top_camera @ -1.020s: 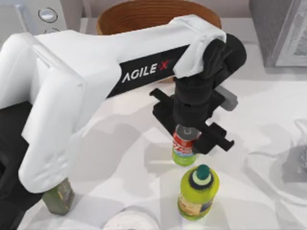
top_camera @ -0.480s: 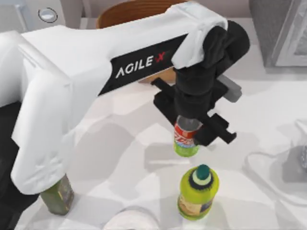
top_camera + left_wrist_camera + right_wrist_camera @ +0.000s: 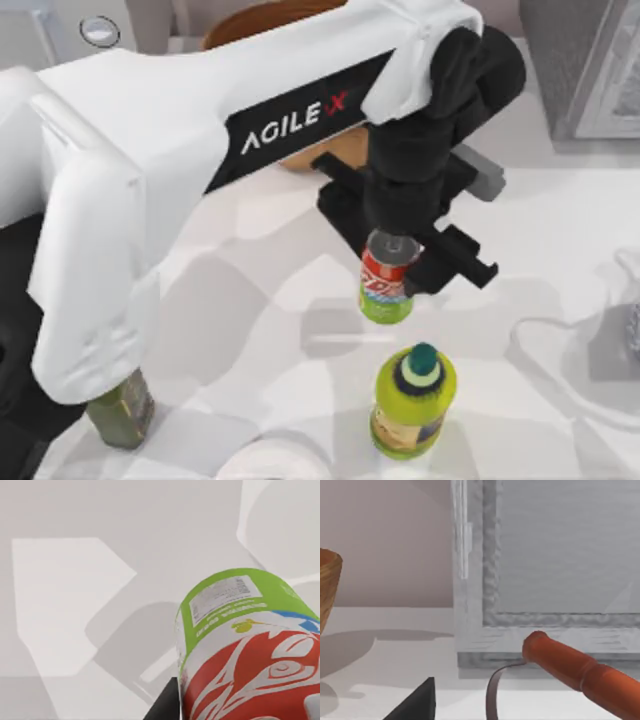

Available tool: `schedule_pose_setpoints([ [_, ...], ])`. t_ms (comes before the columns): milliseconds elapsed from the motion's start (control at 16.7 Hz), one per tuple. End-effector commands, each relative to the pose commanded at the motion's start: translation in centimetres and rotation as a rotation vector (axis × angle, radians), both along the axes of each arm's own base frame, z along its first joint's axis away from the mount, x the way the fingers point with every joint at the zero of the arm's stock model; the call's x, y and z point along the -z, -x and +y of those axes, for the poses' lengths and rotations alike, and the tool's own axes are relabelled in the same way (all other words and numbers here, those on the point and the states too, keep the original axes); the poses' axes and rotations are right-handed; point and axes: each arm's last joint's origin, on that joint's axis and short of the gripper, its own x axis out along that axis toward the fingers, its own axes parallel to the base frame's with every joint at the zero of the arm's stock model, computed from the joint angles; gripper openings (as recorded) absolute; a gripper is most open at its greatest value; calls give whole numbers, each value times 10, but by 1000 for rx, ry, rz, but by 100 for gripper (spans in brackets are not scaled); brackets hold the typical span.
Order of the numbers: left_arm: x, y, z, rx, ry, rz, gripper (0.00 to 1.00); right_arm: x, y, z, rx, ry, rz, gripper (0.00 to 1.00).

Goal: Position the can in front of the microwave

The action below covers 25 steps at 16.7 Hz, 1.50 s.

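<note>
In the left wrist view the can (image 3: 245, 650) looms close, its lime-green lower part with a white printed label and its red-and-white band above the bare white table (image 3: 75, 605); a dark finger (image 3: 165, 705) edges in beside it. From above, the left gripper (image 3: 395, 262) pinches the can (image 3: 386, 285) near its silver top, the can standing roughly upright over the middle of the table (image 3: 250, 330), though whether its base touches the surface cannot be told. Just nearer the camera's lower edge stands a yellow-green bottle (image 3: 413, 402) with a teal cap, apart from the can. A small dark-green bottle (image 3: 121, 414) sits at lower left, partly hidden under the left arm. Farther back, a wooden bowl (image 3: 300, 20) is largely covered by that arm. The right wrist view adds a grey framed panel (image 3: 550, 555), an orange handle (image 3: 580, 672) cut off at the edge, and the bowl's rim (image 3: 329, 587). Whether the right gripper is spread or pressed together cannot be told.
</note>
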Motion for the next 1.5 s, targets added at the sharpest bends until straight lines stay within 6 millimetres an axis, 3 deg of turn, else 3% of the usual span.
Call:
schedule_pose_setpoints([
  [180,0,0,1,2,-1,0,0,0,0,0,0,0,0,100],
  [360,-11,-12,32,-24,-27,21,0,0,0,0,0,0,0,100],
  [540,-27,-37,99,-111,-59,51,0,0,0,0,0,0,0,100],
  [780,-40,-70,218,-328,-79,74,0,0,0,0,0,0,0,100],
  [960,-36,-86,312,-532,-75,71,0,0,0,0,0,0,0,100],
  [1080,-26,-93,364,-649,-60,61,0,0,0,0,0,0,0,100],
  [1260,-12,-104,413,-761,-18,17,0,0,0,0,0,0,0,100],
  [1500,-9,-108,424,-785,-1,-3,0,0,0,0,0,0,0,100],
])
